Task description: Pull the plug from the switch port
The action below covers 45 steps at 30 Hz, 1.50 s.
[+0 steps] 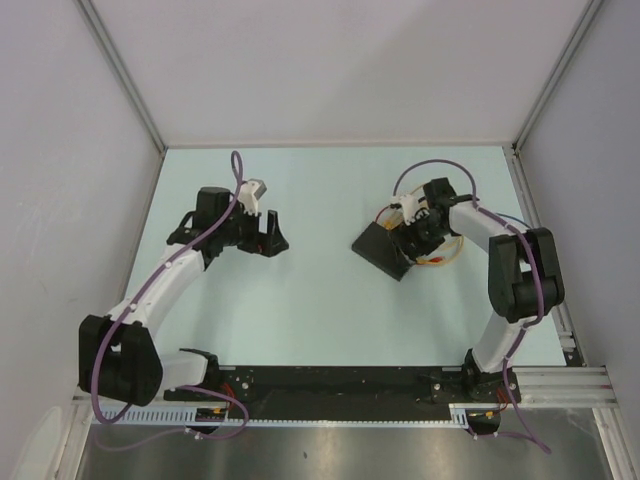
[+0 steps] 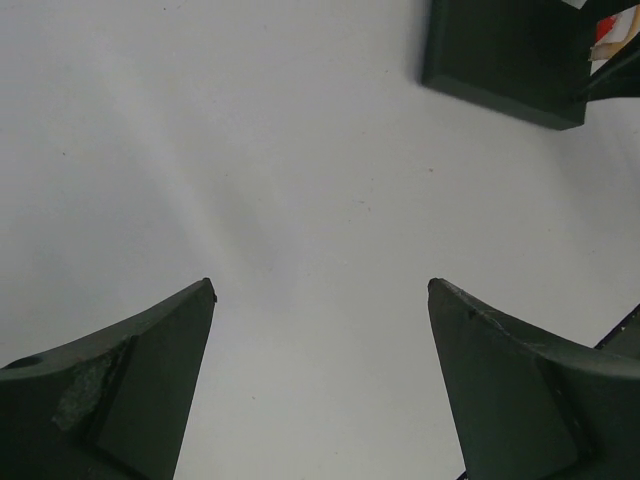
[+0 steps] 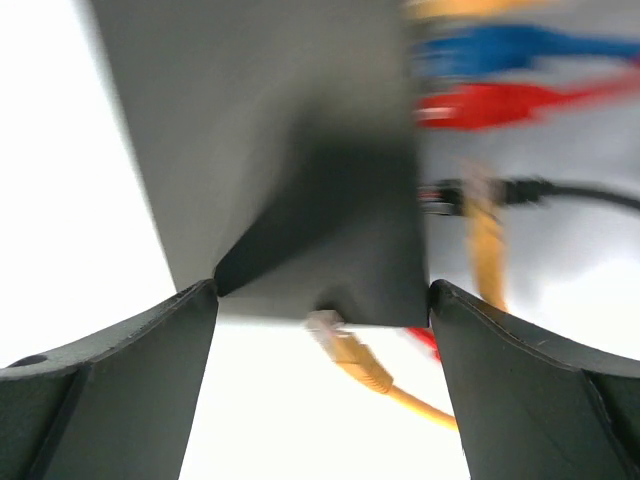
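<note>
The switch point(image 1: 383, 250) is a flat black box lying at an angle right of the table's middle. In the right wrist view the switch point(image 3: 300, 180) fills the upper middle, blurred. An orange plug point(image 3: 350, 355) meets its near edge, and its cable runs off to the right; I cannot tell whether the plug is seated. My right gripper point(image 3: 322, 288) hangs open over that near edge, one fingertip at each corner, holding nothing. It also shows over the switch from above as the right gripper point(image 1: 408, 240). My left gripper point(image 1: 272, 240) stands open over bare table, left of the switch.
Blue point(image 3: 500, 45), red point(image 3: 500, 100) and black point(image 3: 540, 190) cables leave the switch's right side, beside another orange cable point(image 3: 485, 250). The switch's corner point(image 2: 500, 60) shows at the top right of the left wrist view. White walls enclose the table on three sides.
</note>
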Each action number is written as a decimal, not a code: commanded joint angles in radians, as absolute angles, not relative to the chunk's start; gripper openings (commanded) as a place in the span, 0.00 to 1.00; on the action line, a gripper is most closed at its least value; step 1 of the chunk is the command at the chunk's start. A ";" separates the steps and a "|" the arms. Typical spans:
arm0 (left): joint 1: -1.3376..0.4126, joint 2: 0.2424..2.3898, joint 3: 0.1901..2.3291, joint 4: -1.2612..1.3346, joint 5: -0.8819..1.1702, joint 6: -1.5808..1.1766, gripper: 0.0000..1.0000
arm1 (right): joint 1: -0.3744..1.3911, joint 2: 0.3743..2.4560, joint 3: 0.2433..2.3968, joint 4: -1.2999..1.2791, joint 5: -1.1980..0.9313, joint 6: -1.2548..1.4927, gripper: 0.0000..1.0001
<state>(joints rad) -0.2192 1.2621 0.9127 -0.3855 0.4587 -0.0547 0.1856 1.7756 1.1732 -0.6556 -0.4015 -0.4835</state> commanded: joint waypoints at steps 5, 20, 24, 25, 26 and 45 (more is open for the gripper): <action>-0.189 1.203 0.888 -0.370 0.454 -0.032 0.94 | 0.337 1.753 1.207 -0.634 -0.506 -0.390 0.92; -0.186 1.314 0.906 -0.295 0.549 -0.161 0.94 | 0.333 1.563 1.284 -0.773 -0.400 -0.434 0.93; -0.187 1.383 0.957 -0.293 0.554 -0.186 0.94 | 0.241 1.568 1.292 -0.603 -0.397 -0.419 0.91; -0.187 1.402 0.968 -0.295 0.554 -0.192 0.93 | 0.215 1.578 1.295 -0.586 -0.384 -0.440 0.90; -0.189 1.416 0.988 -0.295 0.557 -0.205 0.93 | 0.204 1.601 1.302 -0.572 -0.374 -0.449 0.90; -0.331 1.841 1.227 -0.233 0.610 -0.314 0.93 | 0.015 1.953 1.491 -0.419 -0.324 -0.425 0.93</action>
<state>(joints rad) -0.3069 1.7912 1.1439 -0.2710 0.5617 -0.2657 0.0032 1.9030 1.4223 -0.4618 -0.3111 -0.4458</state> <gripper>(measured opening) 0.929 0.922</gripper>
